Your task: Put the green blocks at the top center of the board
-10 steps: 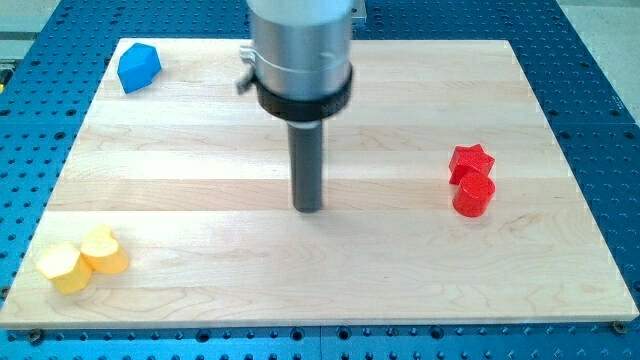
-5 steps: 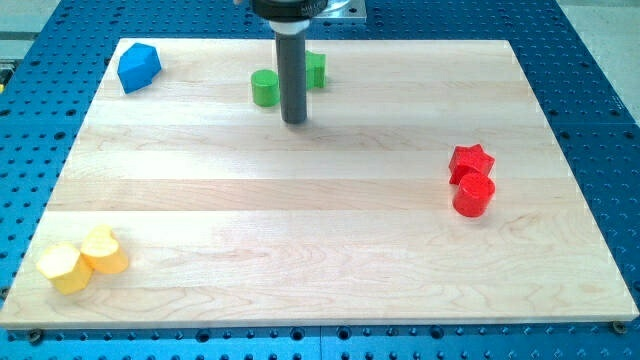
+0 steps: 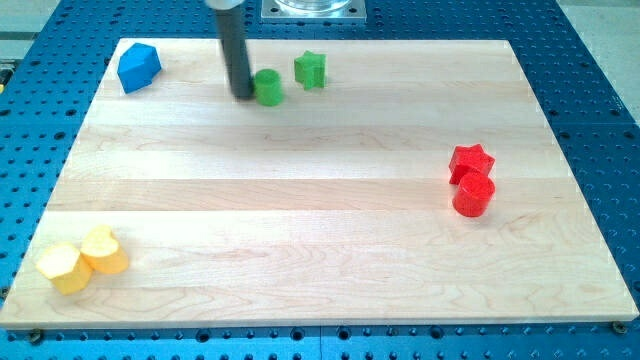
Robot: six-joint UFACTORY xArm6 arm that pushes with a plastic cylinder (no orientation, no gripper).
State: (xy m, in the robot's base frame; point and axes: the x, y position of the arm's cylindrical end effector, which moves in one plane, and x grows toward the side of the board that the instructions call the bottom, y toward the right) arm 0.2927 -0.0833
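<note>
A green cylinder [image 3: 268, 87] and a green star [image 3: 310, 69] stand near the top centre of the wooden board [image 3: 320, 260], a small gap apart. The dark rod comes down from the view's top, and my tip [image 3: 243, 95] rests on the board right at the left side of the green cylinder, touching it or nearly so. The green star is further to the view's right of the tip.
A blue block [image 3: 138, 67] sits at the top left corner. A red star [image 3: 471, 161] and a red cylinder [image 3: 473, 195] touch at the right. Two yellow blocks [image 3: 60, 266] [image 3: 103, 250] sit together at the bottom left.
The tip has moved up the view from the board's middle, then to the left, from the green cylinder's right side round to its left. The green blocks, hidden earlier, now show.
</note>
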